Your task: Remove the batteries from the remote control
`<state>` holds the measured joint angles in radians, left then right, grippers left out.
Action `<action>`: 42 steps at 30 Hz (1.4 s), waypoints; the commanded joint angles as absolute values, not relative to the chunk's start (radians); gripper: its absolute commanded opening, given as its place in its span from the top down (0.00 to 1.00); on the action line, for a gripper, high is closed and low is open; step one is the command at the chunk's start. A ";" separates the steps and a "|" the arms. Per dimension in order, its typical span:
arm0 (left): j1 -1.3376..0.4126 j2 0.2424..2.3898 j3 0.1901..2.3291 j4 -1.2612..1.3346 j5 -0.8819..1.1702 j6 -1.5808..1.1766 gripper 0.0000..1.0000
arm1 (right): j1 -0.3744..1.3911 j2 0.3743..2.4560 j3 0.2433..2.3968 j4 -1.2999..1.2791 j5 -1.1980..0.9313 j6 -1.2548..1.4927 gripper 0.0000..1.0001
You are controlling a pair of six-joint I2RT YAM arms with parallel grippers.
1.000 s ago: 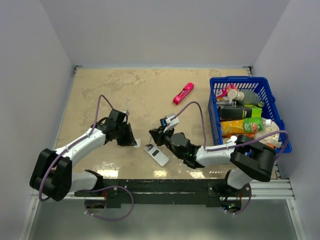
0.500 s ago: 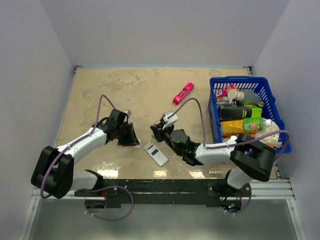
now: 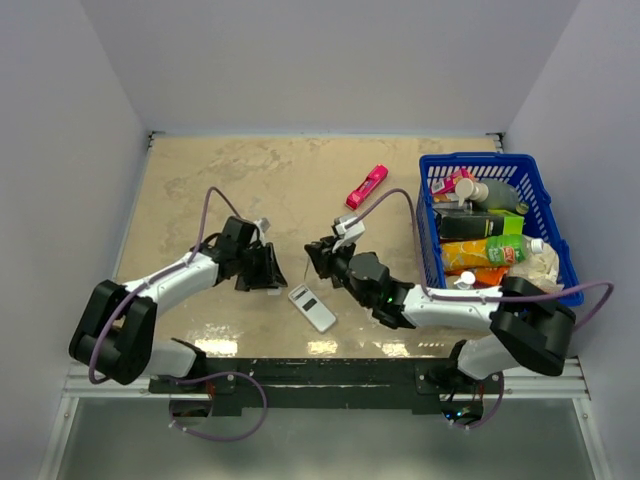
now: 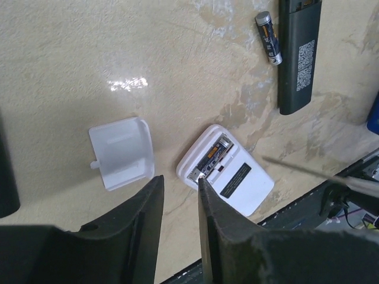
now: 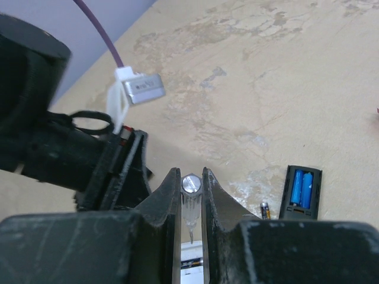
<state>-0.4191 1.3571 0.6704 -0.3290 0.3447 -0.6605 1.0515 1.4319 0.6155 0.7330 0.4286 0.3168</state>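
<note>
Beige stone-look tabletop (image 3: pixel 200 190) | We find the right gripper (image 5: pixel 190 176) clamped on a thin screwdriver-like tool (image 5: pixel 190 184), mid-table toward the near edge | left gripper (image 4: pixel 179 180) slightly apart, empty, over an open white plastic remote (image 4: pixel 237 183) holding one dark cell (image 4: pixel 214 157) | two blue cells (image 5: pixel 296 188) sit in a black rectangular remote (image 5: pixel 299 212), just beside a loose cell (image 4: pixel 268 36).

Left arm (image 3: pixel 165 285) and right arm (image 3: pixel 450 305) reach low, inward; left fingers (image 4: pixel 136 236) slightly parted, right fingers (image 5: pixel 163 204) seemingly clamped.
</note>
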 commanded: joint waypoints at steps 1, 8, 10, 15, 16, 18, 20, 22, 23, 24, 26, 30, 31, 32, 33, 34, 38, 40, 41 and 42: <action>-0.419 1.439 0.725 -0.268 0.371 -0.603 0.66 | 1.046 1.321 0.623 0.623 0.449 0.465 1.00; -0.503 1.523 0.814 -0.331 0.253 -0.512 0.66 | 1.046 1.142 0.643 0.290 0.466 0.587 1.00; -0.511 1.543 0.828 -0.328 0.238 -0.508 0.66 | 1.046 1.095 0.617 0.276 0.466 0.595 1.00; -0.529 1.577 0.854 -0.342 0.174 -0.495 0.66 | 1.046 0.974 0.565 0.267 0.485 0.591 1.00; -0.535 1.589 0.859 -0.350 0.161 -0.494 0.67 | 1.046 0.959 0.555 0.264 0.489 0.586 1.00; -0.548 1.591 0.858 -0.356 0.147 -0.489 0.67 | 1.046 0.924 0.540 0.256 0.514 0.572 1.00; -0.560 1.580 0.842 -0.345 0.153 -0.489 0.66 | 1.046 0.901 0.526 0.250 0.528 0.565 1.00; -0.569 1.572 0.835 -0.330 0.169 -0.491 0.66 | 1.046 0.867 0.503 0.252 0.534 0.557 1.00; -0.575 1.572 0.828 -0.330 0.172 -0.492 0.66 | 1.048 0.858 0.496 0.250 0.534 0.557 1.00; -0.580 1.572 0.828 -0.336 0.178 -0.500 0.66 | 1.046 0.850 0.480 0.249 0.534 0.560 1.00; -0.595 1.568 0.816 -0.344 0.176 -0.525 0.67 | 1.046 0.825 0.466 0.245 0.526 0.564 1.00; -0.615 1.545 0.779 -0.362 0.170 -0.581 0.68 | 1.046 0.792 0.442 0.242 0.517 0.568 1.00; -0.626 1.531 0.772 -0.364 0.169 -0.601 0.69 | 1.046 0.787 0.439 0.242 0.515 0.566 1.00; -0.629 1.523 0.756 -0.367 0.167 -0.612 0.69 | 1.046 0.785 0.439 0.239 0.512 0.565 1.00; -0.637 1.516 0.750 -0.368 0.166 -0.623 0.70 | 1.046 0.787 0.437 0.241 0.506 0.558 1.00; -0.643 1.502 0.743 -0.373 0.164 -0.644 0.70 | 1.046 0.788 0.439 0.241 0.500 0.557 1.00; -0.664 1.459 0.703 -0.377 0.161 -0.689 0.72 | 1.046 0.802 0.437 0.244 0.482 0.554 1.00; -0.675 1.430 0.684 -0.364 0.166 -0.715 0.72 | 1.048 0.816 0.436 0.250 0.479 0.551 1.00; -0.678 1.421 0.663 -0.347 0.172 -0.722 0.72 | 1.046 0.822 0.436 0.252 0.468 0.551 1.00; -0.684 1.404 0.649 -0.335 0.189 -0.730 0.73 | 1.046 0.843 0.437 0.256 0.457 0.548 1.00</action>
